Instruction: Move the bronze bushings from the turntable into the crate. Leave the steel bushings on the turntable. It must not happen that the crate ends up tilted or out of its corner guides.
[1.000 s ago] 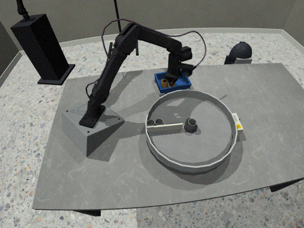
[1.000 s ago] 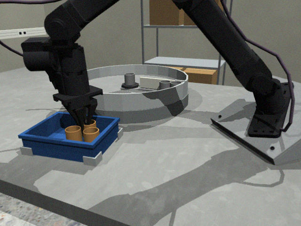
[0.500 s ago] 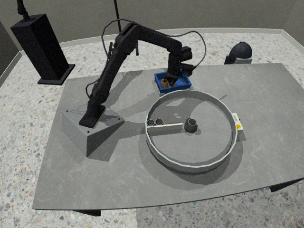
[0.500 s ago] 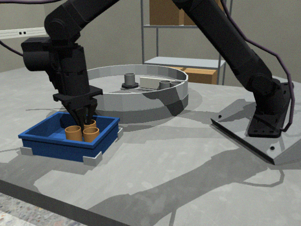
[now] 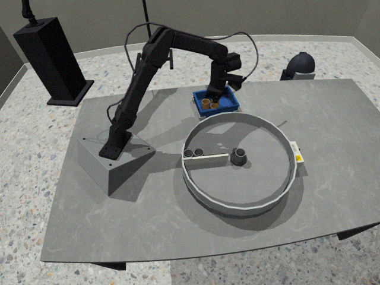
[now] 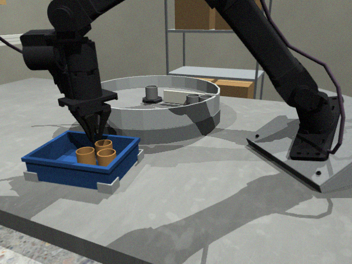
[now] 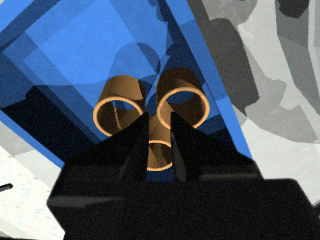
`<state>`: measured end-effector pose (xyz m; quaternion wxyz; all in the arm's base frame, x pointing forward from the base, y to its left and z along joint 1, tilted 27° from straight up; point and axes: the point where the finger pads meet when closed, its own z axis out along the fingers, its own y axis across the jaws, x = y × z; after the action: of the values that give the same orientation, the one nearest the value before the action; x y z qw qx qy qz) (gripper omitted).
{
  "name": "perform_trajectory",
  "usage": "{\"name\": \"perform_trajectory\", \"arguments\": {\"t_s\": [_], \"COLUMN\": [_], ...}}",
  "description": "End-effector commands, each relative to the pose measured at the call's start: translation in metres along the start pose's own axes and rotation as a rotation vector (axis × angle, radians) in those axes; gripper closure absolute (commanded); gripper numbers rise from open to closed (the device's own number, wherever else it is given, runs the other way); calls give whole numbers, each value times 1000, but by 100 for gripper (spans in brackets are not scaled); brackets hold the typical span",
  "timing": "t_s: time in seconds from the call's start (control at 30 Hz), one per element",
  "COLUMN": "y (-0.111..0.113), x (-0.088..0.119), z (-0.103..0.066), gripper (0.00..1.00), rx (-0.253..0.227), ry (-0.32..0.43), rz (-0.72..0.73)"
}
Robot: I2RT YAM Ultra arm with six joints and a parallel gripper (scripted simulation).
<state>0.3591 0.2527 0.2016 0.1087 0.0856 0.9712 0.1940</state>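
While the crate sits level, bronze bushings (image 5: 205, 104) (image 6: 85, 155) (image 7: 120, 106) stand upright

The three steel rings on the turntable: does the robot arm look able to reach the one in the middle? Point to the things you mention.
Probably yes: the middle steel ring (image 5: 240, 158) (image 6: 151, 92) stands upright, with open space above it. The low outer wall (image 5: 245, 205) (image 6: 125, 119) looks easy to pass over.

Crate (image 5: 230, 108) (image 6: 65, 176) (image 7: 235, 120) — matt blue plastic; bushings (image 5: 205, 104) (image 6: 85, 157) (image 7: 122, 89) — smooth, bronze-coloured metal.
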Motion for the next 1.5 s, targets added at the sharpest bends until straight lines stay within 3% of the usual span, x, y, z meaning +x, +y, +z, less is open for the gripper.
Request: {"name": "perform_trajectory", "arguments": {"t_s": [0.0, 0.17, 0.23, 0.27, 0.47, 1.47], "y": [3, 2, 2, -2, -1, -1], "x": [-7, -6, -6, -7, -6, -7], "z": [-45, -68, -68, -57, -80, -88], "gripper": [84, 84, 84, 84, 84, 84], "rx": [-35, -34, -34, -7, -16, -21], "ry": [-45, -45, -45, -21, -29, -39], "rz": [-3, -4, -4, 4, 1, 3]}}
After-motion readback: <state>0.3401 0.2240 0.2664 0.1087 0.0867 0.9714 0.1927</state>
